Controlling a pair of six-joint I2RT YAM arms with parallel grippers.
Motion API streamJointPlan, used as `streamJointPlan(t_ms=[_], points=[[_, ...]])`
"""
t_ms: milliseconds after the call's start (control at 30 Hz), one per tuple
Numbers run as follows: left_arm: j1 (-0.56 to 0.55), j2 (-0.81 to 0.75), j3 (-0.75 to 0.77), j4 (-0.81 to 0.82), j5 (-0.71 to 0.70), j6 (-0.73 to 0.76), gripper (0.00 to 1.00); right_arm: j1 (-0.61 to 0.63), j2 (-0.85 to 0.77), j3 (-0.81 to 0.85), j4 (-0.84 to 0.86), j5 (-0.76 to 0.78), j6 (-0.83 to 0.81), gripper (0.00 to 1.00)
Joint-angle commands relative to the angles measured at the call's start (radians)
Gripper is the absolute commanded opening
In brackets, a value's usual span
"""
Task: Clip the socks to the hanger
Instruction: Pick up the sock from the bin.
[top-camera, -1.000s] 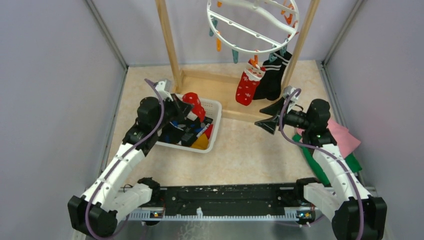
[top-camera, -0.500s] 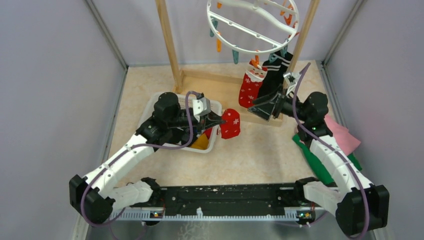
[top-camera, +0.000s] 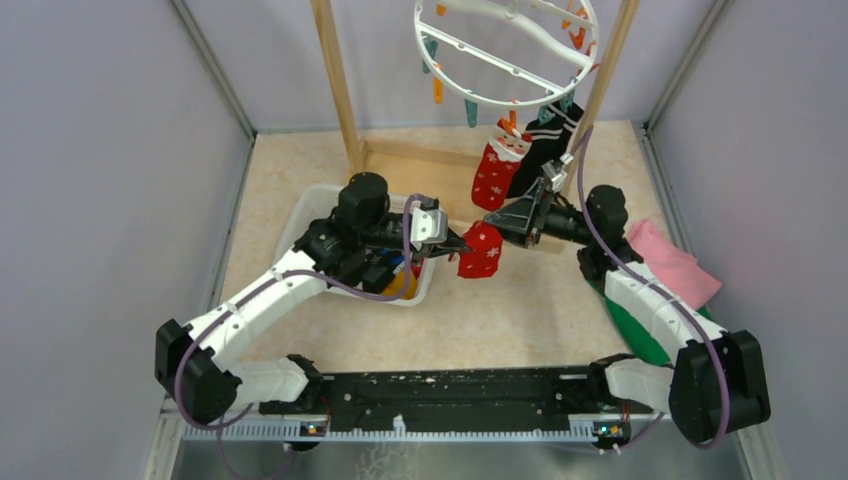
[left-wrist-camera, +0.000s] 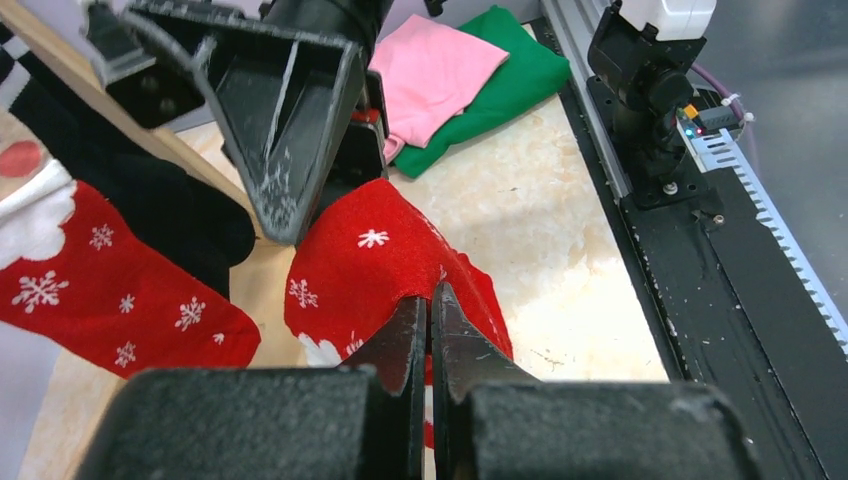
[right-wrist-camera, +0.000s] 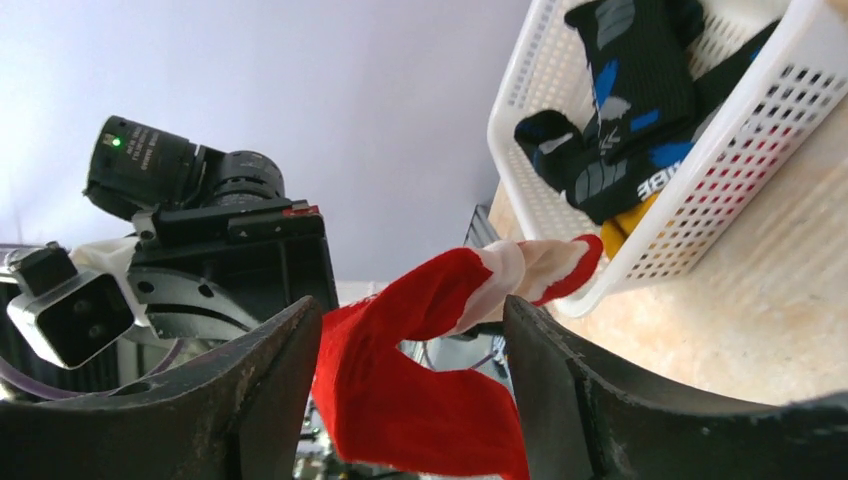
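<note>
My left gripper is shut on a red sock with white snowflakes and holds it in the air right of the basket; it also shows in the left wrist view. My right gripper is open, its jaws on either side of that sock, not closed on it. The white ring hanger hangs at the top with orange and teal pegs. A second red sock and a black striped sock hang clipped from it. More socks lie in the basket.
The white mesh basket stands at the centre left under my left arm. The wooden rack frame stands at the back. Pink and green cloths lie at the right. A black rail runs along the near edge.
My left gripper has lifted the red sock out of the basket and carried it right. My right gripper has swung left until its open jaws straddle the sock.
</note>
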Motion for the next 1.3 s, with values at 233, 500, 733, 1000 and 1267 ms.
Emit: streamJointPlan(t_ms=[233,500,733,1000,1267], points=[[-0.051,0.060,0.082,-0.029,0.056,0.059,0.00,0.071,0.092,0.013,0.246,-0.046,0.153,0.34],[-0.055,-0.028,-0.152,0.267,-0.029,-0.329,0.38,0.064,0.047,-0.015,0.472,-0.037,0.085,0.00],[-0.053,-0.209,-0.411,0.576,-0.191,-0.787,0.84,0.055,-0.042,-0.075,0.604,-0.130,-0.136,0.00],[-0.043,-0.345,-0.635,0.906,-0.359,-1.176,0.99,0.035,-0.205,-0.115,0.547,-0.310,-0.581,0.00],[-0.042,-0.088,-0.720,1.450,-0.405,-1.602,0.99,0.050,-0.328,-0.028,0.092,-0.298,-1.211,0.00]])
